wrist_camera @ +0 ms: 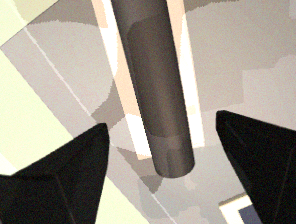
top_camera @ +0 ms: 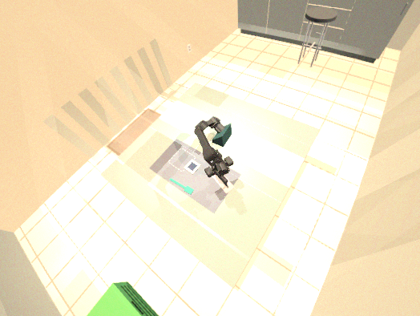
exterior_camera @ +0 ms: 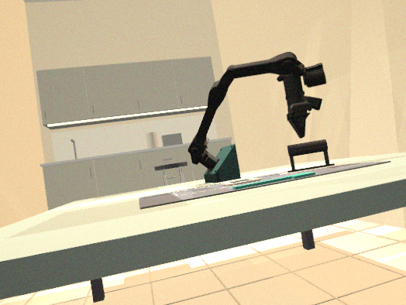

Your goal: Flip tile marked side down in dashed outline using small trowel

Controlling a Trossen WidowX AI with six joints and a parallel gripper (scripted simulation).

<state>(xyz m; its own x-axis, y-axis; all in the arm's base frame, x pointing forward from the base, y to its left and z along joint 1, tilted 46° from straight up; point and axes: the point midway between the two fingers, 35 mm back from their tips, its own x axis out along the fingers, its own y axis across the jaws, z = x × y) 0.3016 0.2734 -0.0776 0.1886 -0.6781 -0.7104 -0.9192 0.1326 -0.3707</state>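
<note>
A round stool stands by grey cabinets; a green box sits on the tiled floor.
</note>
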